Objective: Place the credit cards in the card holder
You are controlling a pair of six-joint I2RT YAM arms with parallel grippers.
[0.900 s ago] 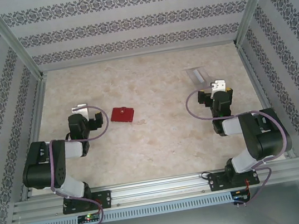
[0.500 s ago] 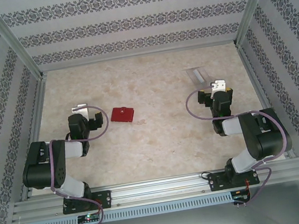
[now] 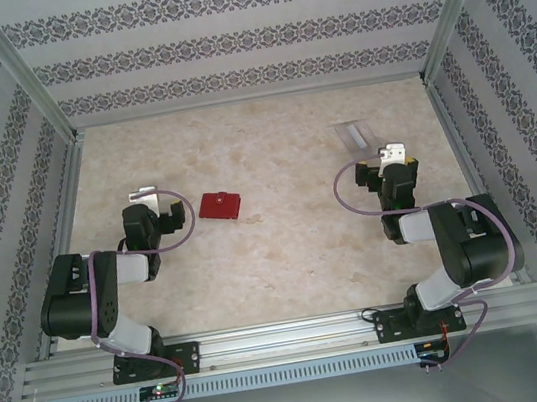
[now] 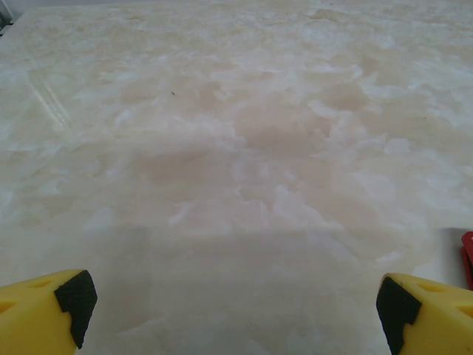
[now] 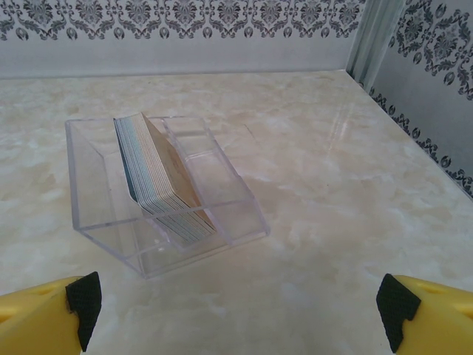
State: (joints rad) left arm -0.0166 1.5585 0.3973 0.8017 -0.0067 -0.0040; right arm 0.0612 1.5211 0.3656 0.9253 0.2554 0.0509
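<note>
Clear plastic tray (image 5: 103, 194) holds credit cards (image 5: 159, 176) packed tight; right gripper (image 5: 236, 307), jaws wide like left gripper (image 4: 233, 307), could pinch several at once or tip it.

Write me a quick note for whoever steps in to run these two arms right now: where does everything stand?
Left gripper: open, empty, low over the table. The red card holder lies flat just to its right.
Right gripper: open, empty, facing the clear tray where the credit cards stand stacked on edge.
Done: nothing yet; the cards sit in the tray, apart from the holder.
Left: take a card from the stack, carry it across to the holder, slip it in, and probably repeat for the rest.
</note>
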